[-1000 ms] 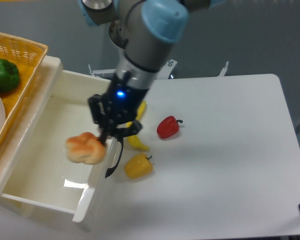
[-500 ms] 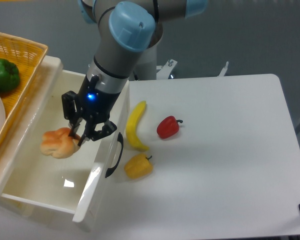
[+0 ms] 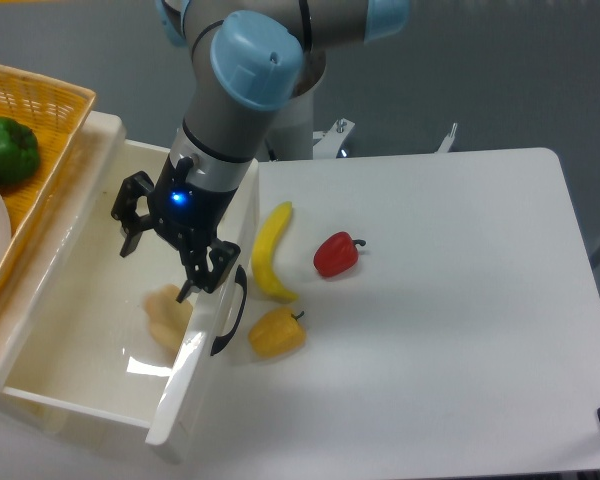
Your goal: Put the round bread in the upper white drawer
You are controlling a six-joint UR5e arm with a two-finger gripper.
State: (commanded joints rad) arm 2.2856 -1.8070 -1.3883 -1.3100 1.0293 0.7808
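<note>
The round bread (image 3: 167,315) lies inside the upper white drawer (image 3: 80,310), low against the inner side of the front panel, looking blurred and partly hidden by that panel. My gripper (image 3: 160,250) hangs just above it over the drawer, open, with nothing between its black fingers. The drawer is pulled out, its curved black handle (image 3: 230,310) facing the table.
A yellow banana (image 3: 268,250), a red pepper (image 3: 335,254) and a yellow bell pepper (image 3: 276,332) lie on the white table right of the drawer. A woven yellow basket (image 3: 50,110) with a green pepper (image 3: 7,150) sits on the cabinet at top left.
My gripper opened and let go of the bread, which dropped from the fingers to the drawer floor near the front panel. The gripper stayed over the drawer.
</note>
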